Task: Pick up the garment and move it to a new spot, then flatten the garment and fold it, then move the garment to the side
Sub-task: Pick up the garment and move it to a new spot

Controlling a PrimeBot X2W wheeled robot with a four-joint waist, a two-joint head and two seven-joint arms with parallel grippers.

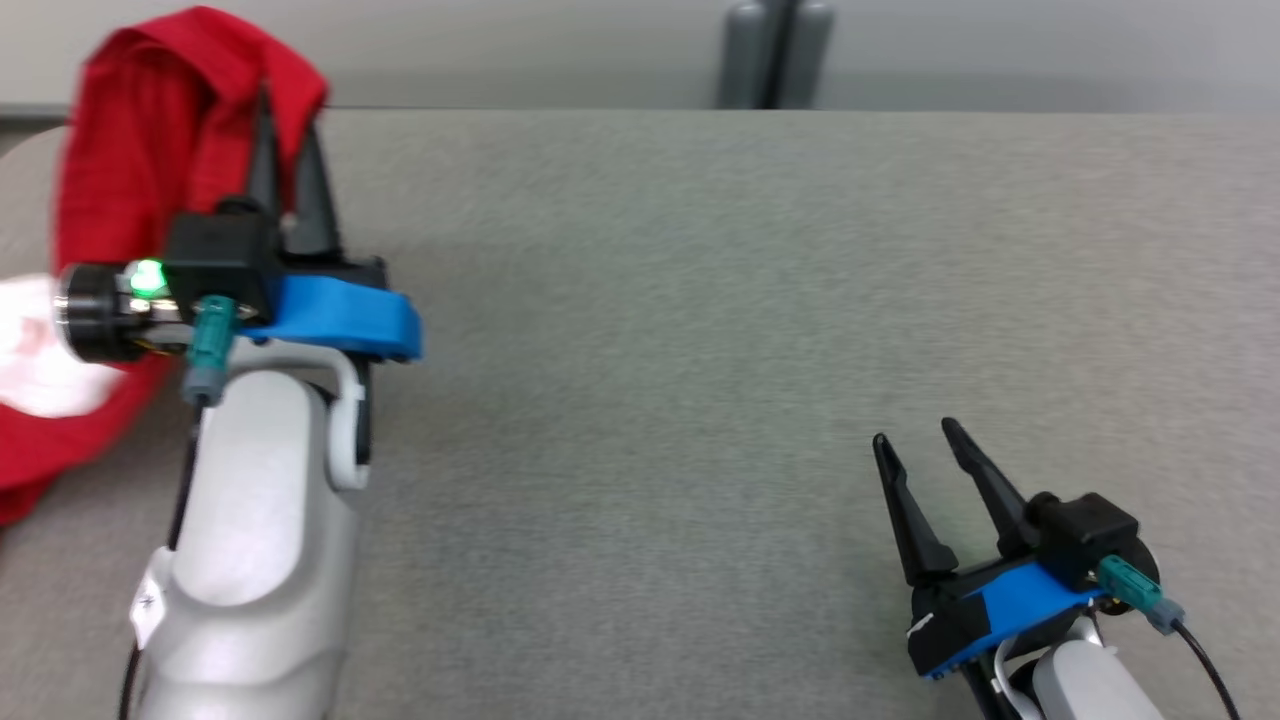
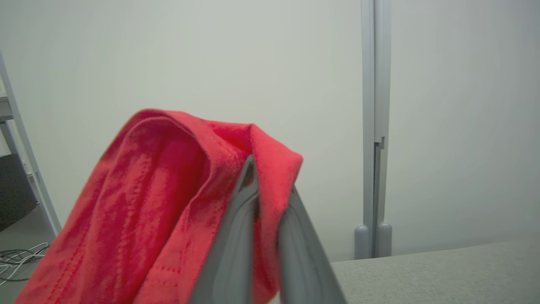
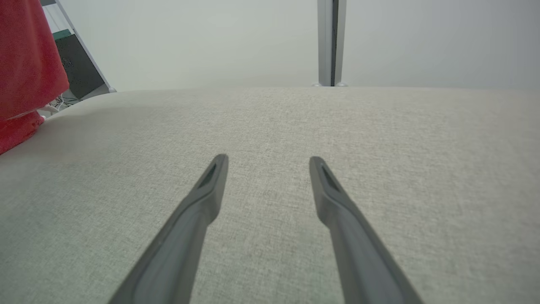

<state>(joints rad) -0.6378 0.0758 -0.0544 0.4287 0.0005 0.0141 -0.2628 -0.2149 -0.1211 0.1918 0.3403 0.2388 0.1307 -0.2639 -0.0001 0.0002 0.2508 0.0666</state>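
The garment (image 1: 150, 140) is red cloth, lifted at the table's far left; its lower part trails down past the left edge. My left gripper (image 1: 290, 125) is shut on a fold of the garment near its top. In the left wrist view the two fingers pinch the red garment (image 2: 168, 202) between them, with my left gripper (image 2: 270, 177) raised above the table. My right gripper (image 1: 912, 432) stands open at the lower right, nothing between its fingers. The right wrist view has my right gripper (image 3: 268, 159) low over bare table and the garment (image 3: 25, 63) hanging at its far left.
The grey fabric-covered table (image 1: 700, 300) stretches wide between the two arms. A grey post (image 1: 775, 55) stands behind its far edge against a pale wall. A white patch (image 1: 35, 350) shows by the left wrist. Cables (image 2: 17, 257) lie on the floor left of the table.
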